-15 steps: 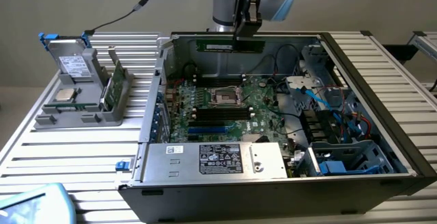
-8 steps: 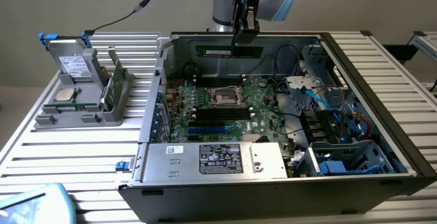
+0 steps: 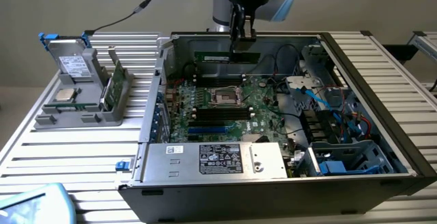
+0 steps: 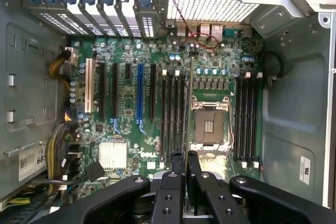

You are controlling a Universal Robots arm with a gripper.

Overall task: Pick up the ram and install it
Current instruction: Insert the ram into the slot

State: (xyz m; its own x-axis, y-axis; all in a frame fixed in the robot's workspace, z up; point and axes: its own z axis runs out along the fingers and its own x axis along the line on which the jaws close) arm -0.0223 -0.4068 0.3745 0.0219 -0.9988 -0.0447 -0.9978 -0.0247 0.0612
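We see the ram (image 3: 213,57) held level by its long edge inside the open computer case (image 3: 382,106), up near the case's far wall and above the motherboard (image 3: 236,124), not seated in any slot. The end effector (image 3: 243,42) is closed on it, pinching the stick a little toward the exterior view's right of its middle. In the wrist view the two fingers (image 4: 178,163) clamp the board edge-on, and its thin edge runs alongside the black memory slots (image 4: 173,116) next to the empty processor socket (image 4: 209,124). Nearer the front of the case lies the silver power supply (image 3: 215,160). Outside the case, on the counter (image 3: 68,152) at the exterior view's left, a grey holder (image 3: 75,116) carries a wider green card (image 3: 117,83) standing on edge and a square silver processor chip (image 3: 65,94).
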